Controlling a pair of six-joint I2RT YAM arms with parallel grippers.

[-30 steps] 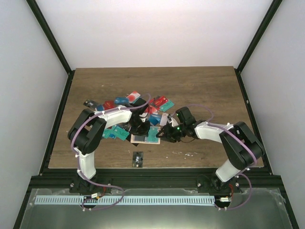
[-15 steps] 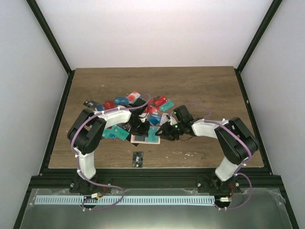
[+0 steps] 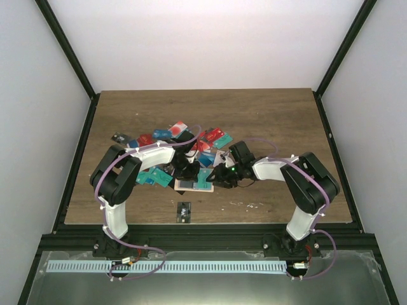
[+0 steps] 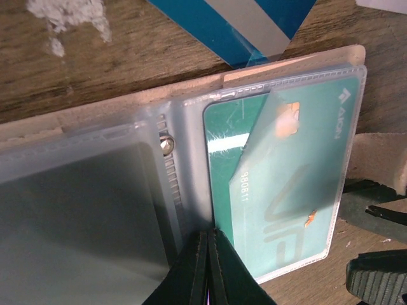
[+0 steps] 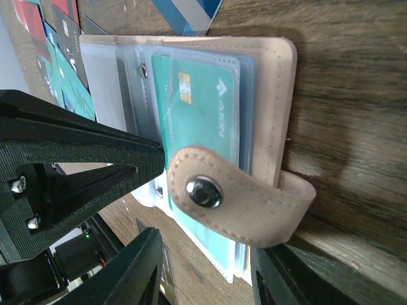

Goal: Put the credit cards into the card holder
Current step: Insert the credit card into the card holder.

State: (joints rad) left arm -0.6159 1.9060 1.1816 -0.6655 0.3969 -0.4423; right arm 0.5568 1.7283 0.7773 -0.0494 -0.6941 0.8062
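Note:
The tan card holder (image 3: 193,183) lies open on the table, with a teal card (image 4: 286,171) inside a clear sleeve. My left gripper (image 3: 185,170) is shut, and its fingertips (image 4: 210,235) press on the sleeves at the holder's spine. My right gripper (image 3: 220,180) is open at the holder's right edge. The snap tab (image 5: 235,203) sticks out past the holder's right edge and lies between the right gripper's fingers (image 5: 127,273). Several loose credit cards (image 3: 175,133) in red, blue, teal and black lie in a heap behind the holder.
A black card (image 3: 184,211) lies alone near the front edge. Teal cards (image 3: 154,179) lie left of the holder. A blue card (image 4: 248,25) lies just beyond the holder. The left gripper's black body (image 5: 70,171) fills the left of the right wrist view.
My right arm has shifted a little to the left, closer to the holder's edge. The left arm and the holder have not visibly moved.

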